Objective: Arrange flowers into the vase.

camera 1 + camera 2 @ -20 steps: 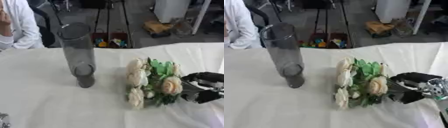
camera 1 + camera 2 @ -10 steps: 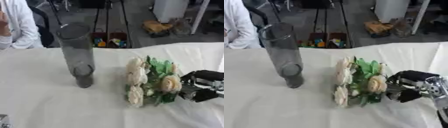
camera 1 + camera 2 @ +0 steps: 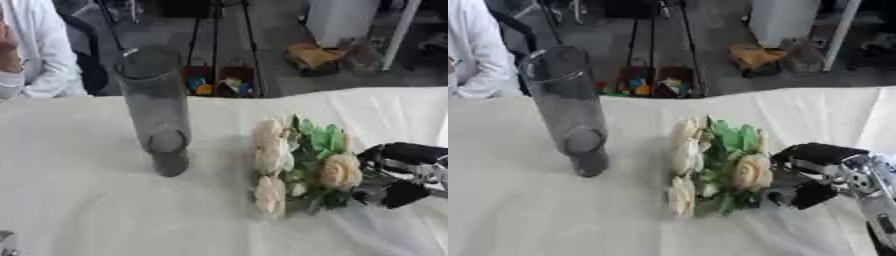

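A tall grey see-through vase point(image 3: 157, 107) stands upright on the white tablecloth point(image 3: 87, 200), left of centre. To its right lies a bunch of cream roses with green leaves point(image 3: 710, 167), blooms pointing toward the vase and the far edge. My right hand point(image 3: 820, 172) comes in from the right at the bunch's stem end. Its fingers are curled over the top and its thumb is under, so the stems are hidden inside. A small grey part of my left hand point(image 3: 5, 242) shows at the lower left corner.
The table's far edge point(image 3: 367, 92) runs across the upper part of the view. Beyond it is a floor with stands, a box and coloured items. The cloth is rumpled at the right, near my arm.
My right hand has moved a little to the left, closer round the stem end of the bunch. Vase and flowers stay about where they were.
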